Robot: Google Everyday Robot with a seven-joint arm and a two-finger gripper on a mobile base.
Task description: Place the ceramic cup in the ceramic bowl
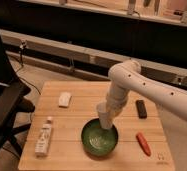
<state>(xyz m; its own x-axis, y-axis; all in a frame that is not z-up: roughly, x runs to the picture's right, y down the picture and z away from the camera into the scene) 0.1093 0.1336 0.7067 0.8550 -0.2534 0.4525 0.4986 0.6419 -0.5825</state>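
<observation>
A green ceramic bowl (99, 139) sits on the wooden table (82, 107), front of centre. My gripper (107, 120) hangs from the white arm (137, 82) over the bowl's far rim. It is open at a white ceramic cup (104, 114), tilted just above the inside of the bowl. The arm's wrist hides part of the cup.
A white bottle (43, 136) lies at the front left and a small white block (64, 99) at the back left. A black remote-like bar (141, 108) and a red-orange stick (143, 143) lie right of the bowl. A black chair (2, 107) stands left of the table.
</observation>
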